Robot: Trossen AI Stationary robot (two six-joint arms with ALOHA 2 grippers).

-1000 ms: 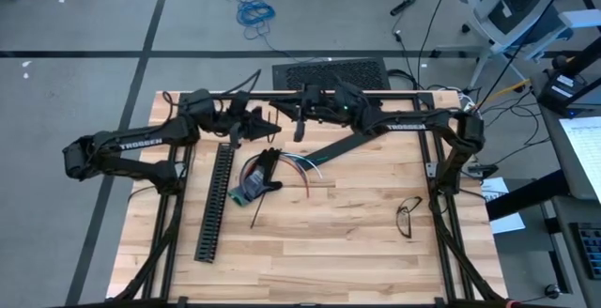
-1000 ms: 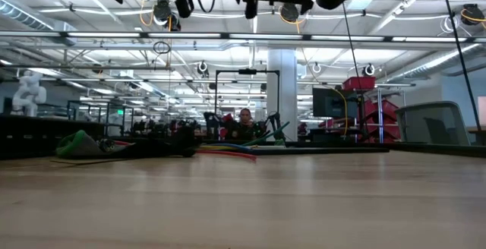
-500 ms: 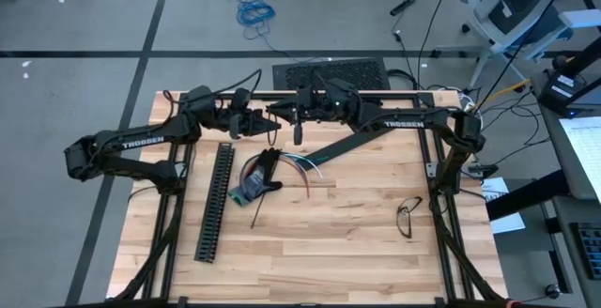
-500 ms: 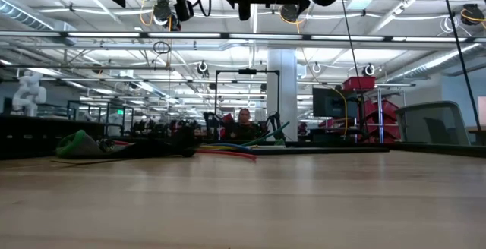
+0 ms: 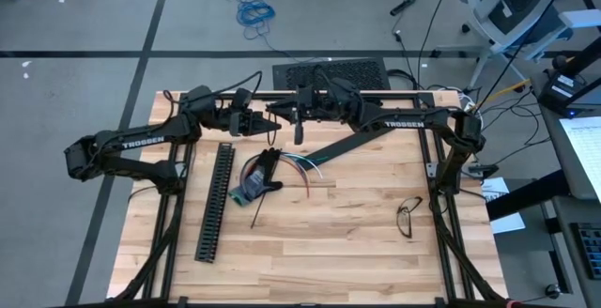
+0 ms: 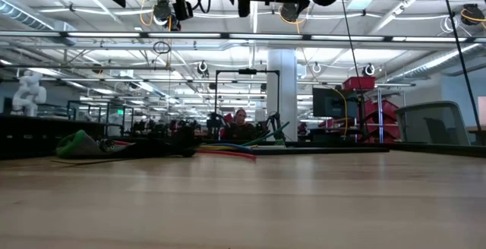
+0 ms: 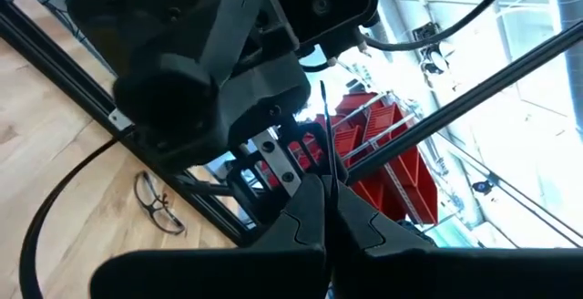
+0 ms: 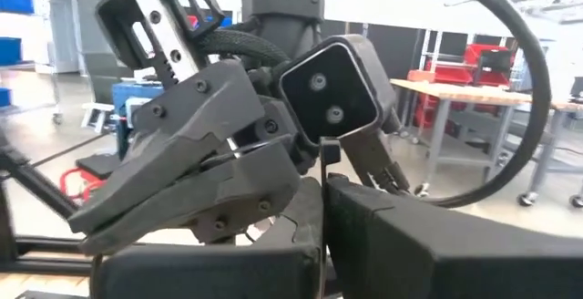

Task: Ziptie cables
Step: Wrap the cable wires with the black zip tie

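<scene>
The cables [image 5: 282,167] lie in a loose coloured bundle on the wooden table, and they also show in the low view [image 6: 228,150]. My two grippers hang high above the table's far part, facing each other, tips close together. My left gripper [image 5: 261,118] [image 7: 326,210] is shut on a thin black zip tie [image 7: 324,130]. My right gripper [image 5: 289,111] [image 8: 322,203] is shut on a black strip with a small square head [image 8: 330,151]. Whether both hold the same zip tie, I cannot tell. My left gripper pinches the thin black zip tie strip [image 7: 326,176] between its two fingers. The strip sticks out past the fingertips, clear of the table. My right gripper pinches a black strip just below its square head [image 8: 326,173]. The head stands out beyond the fingertips, clear of the table.
A long black slotted channel [image 5: 216,200] lies left of the cables. A teal piece [image 5: 246,192] and a thin black stick [image 5: 258,209] lie beside the bundle. A pair of glasses [image 5: 408,216] sits at the right. The table's near half is mostly bare wood [image 5: 310,252].
My left gripper has rolled about its own pointing line while staying where it was. The cables have not moved.
</scene>
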